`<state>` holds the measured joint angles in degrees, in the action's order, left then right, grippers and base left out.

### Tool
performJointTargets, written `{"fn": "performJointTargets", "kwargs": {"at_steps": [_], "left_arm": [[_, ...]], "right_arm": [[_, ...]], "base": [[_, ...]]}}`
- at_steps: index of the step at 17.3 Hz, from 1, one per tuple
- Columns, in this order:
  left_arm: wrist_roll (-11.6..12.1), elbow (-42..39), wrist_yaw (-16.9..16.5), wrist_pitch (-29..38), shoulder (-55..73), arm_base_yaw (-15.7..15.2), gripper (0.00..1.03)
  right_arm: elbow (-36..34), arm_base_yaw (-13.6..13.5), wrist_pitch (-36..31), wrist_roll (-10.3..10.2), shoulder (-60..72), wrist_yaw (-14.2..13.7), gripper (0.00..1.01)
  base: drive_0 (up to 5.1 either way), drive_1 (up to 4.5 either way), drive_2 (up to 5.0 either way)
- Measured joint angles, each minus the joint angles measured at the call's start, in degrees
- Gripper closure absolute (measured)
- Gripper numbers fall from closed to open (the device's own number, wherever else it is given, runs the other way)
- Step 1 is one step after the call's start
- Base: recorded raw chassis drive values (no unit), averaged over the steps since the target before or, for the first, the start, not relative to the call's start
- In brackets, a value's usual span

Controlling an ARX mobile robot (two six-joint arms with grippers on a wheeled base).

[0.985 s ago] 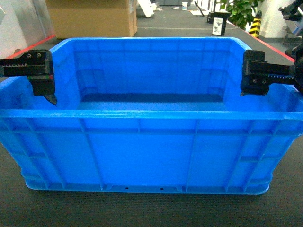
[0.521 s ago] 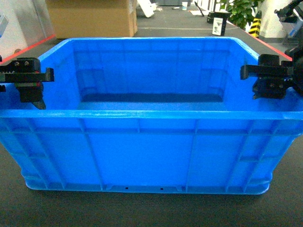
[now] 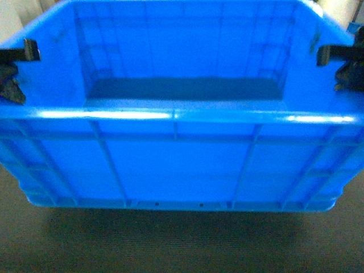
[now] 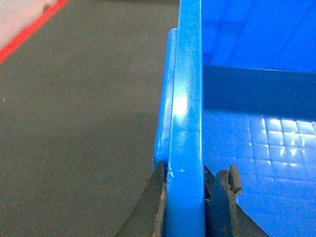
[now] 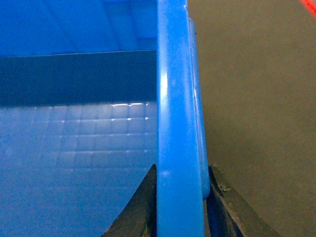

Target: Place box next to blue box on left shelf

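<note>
Here, the left end effector (image 4: 183, 207) and right end effector (image 5: 180, 207) each pinch the box (image 3: 182, 165) rim above dark grey floor (image 4: 79, 128).

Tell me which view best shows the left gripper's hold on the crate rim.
Left wrist view: the left gripper has one of its fingers on each side of the blue crate rim, pressed against it. Head view shows that gripper only at the frame edge, blurred. Right wrist view shows none of it.
</note>
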<state>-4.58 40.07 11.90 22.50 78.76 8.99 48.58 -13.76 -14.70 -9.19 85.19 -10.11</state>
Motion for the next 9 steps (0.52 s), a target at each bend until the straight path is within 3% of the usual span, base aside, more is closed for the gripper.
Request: {"fn": "performJointTargets", "kwargs": {"at_steps": [4,5,6,7,8,9], "left_arm": [[0.85,-6.71,3.37,7.82,-10.32,3.26,0.92],[1.51,-13.31,8.24,10.62,-17.88,7.48,0.92],[3.23,-20.92,16.57,9.7,-28.02,15.52,0.92],[7.34,-23.96,22.53,11.87,-35.71,21.57,0.92],[9.55,-24.17,23.1,13.57,-37.4,22.32,0.92],[9.62,-24.17,23.17,13.53,-37.55,22.34,0.92]], "right_arm": [[-6.51,-2.49,-6.84,2.73,-10.67,-5.27,0.8],[-12.2,-4.44,-9.53,4.57,-17.53,-9.25,0.8],[-22.21,-8.46,-10.19,6.01,-28.04,-17.29,0.8],[-25.53,-10.21,-10.16,6.51,-35.47,-20.72,0.8],[-26.16,-11.37,-11.85,7.61,-36.98,-21.88,0.8],[-26.16,-11.37,-11.96,7.74,-36.98,-21.86,0.8]], "base": [[0.0,0.0,0.0],[0.0,0.0,0.0],[0.0,0.0,0.0],[0.0,0.0,0.0],[0.0,0.0,0.0],[0.0,0.0,0.0]]}}
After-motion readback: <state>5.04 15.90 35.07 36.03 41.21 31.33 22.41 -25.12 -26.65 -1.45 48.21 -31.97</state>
